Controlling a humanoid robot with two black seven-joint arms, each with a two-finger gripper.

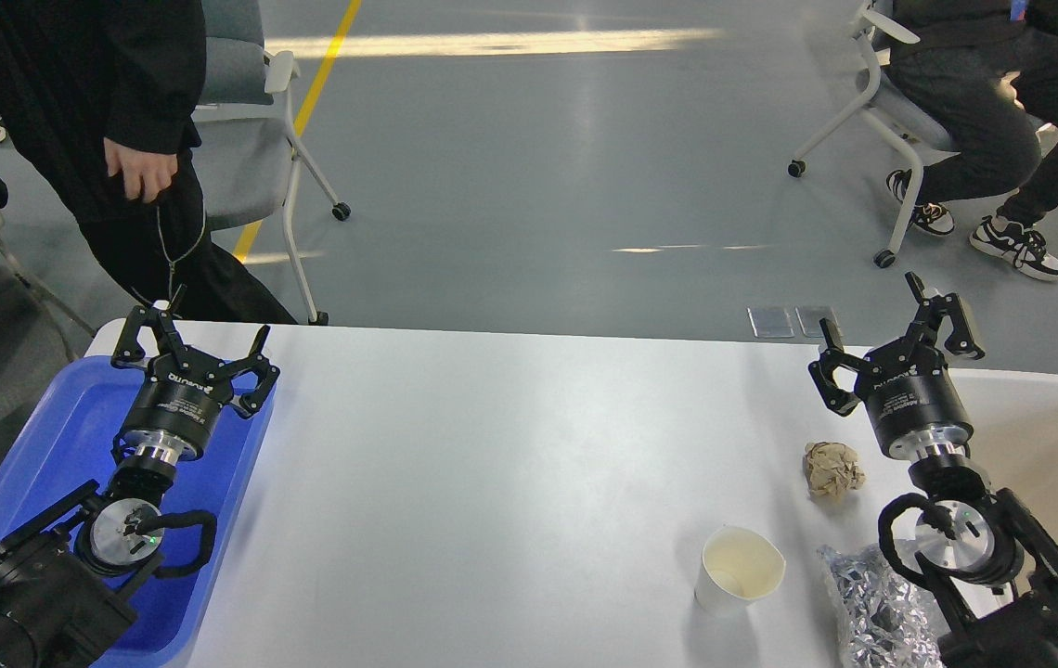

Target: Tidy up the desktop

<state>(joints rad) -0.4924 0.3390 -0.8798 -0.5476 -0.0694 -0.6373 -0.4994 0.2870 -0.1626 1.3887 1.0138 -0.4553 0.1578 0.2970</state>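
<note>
The white desktop (492,464) spans the view. On its right part lie a crumpled beige paper ball (832,469), a white paper cup (739,570) standing upright, and a crumpled piece of silver foil (877,608) near the front edge. My left gripper (194,354) hangs open over the far end of the blue tray (56,436), holding nothing. My right gripper (896,345) is open and empty, beyond and to the right of the paper ball, at the edge of the beige-white bin (1049,436).
A person in black stands beyond the table's far left corner beside a grey chair (251,139). Another person sits on a wheeled chair (891,111) at the far right. Grey floor lies beyond the table's far edge.
</note>
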